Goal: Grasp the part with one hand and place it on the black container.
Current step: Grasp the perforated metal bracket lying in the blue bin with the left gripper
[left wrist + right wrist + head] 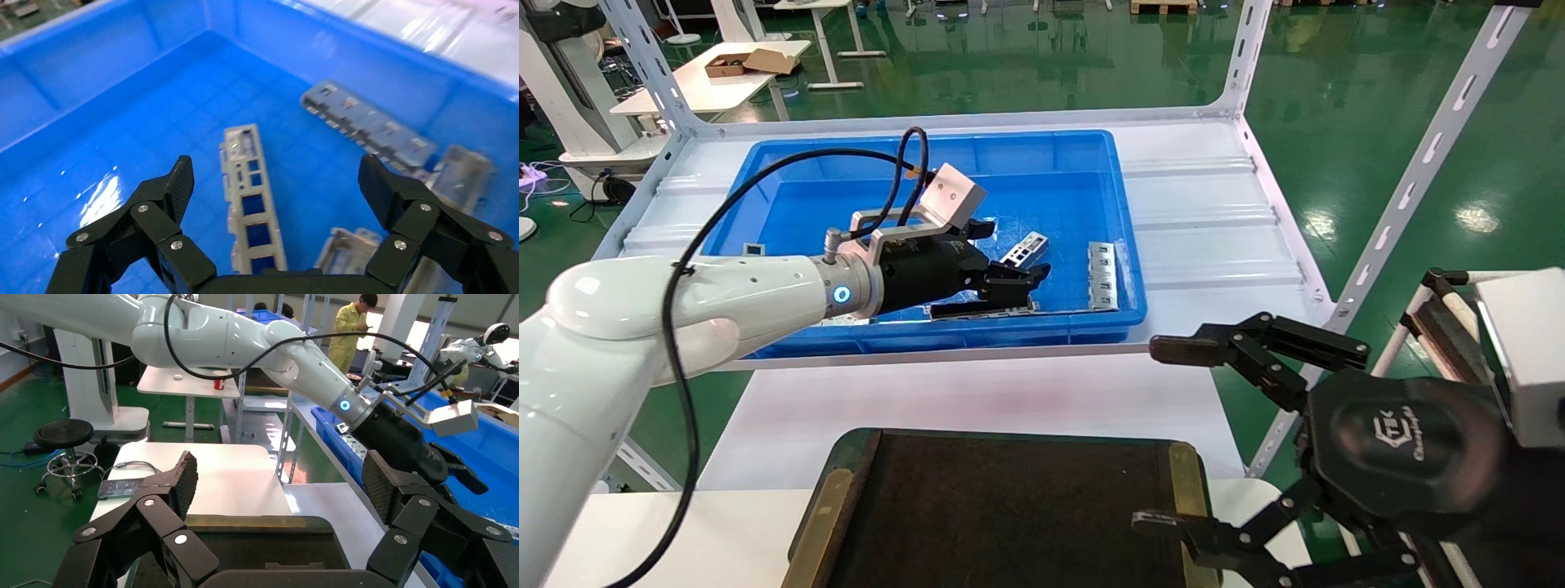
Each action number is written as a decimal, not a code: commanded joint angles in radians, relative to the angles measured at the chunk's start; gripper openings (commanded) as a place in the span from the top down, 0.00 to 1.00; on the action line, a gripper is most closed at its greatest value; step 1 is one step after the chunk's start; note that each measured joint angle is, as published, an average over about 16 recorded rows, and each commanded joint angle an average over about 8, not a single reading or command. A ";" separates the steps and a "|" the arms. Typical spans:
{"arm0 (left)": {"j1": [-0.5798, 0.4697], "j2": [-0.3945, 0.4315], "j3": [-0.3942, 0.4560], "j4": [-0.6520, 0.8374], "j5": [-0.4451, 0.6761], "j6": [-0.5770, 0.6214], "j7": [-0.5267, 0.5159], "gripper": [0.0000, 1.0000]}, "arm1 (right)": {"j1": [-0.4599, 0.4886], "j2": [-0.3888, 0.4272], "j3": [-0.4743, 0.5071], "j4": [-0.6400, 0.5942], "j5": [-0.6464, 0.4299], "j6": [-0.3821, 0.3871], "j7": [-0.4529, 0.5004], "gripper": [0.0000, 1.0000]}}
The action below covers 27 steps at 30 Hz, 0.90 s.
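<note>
The part (251,202), a slim silver strip with rectangular cutouts, lies flat on the floor of the blue bin (92,122). My left gripper (276,174) hovers open just above it, one finger on each side, touching nothing. In the head view the part (1030,245) shows just beyond the left gripper (1003,260) inside the bin. The black container (1009,506) sits on the white table at the near edge. My right gripper (1160,434) hangs open and empty beside the container's right edge. The right wrist view shows that gripper (280,471) above the container (257,545).
A silver strip with side tabs (1101,276) lies right of the part, also seen as the tabbed strip (367,125). A long dark bar (981,311) rests along the bin's near wall (944,336). White rack posts (1410,180) rise at the right.
</note>
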 commanded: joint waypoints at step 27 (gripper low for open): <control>-0.057 0.059 -0.014 0.273 -0.061 -0.028 0.145 1.00 | 0.000 0.000 0.000 0.000 0.000 0.000 0.000 1.00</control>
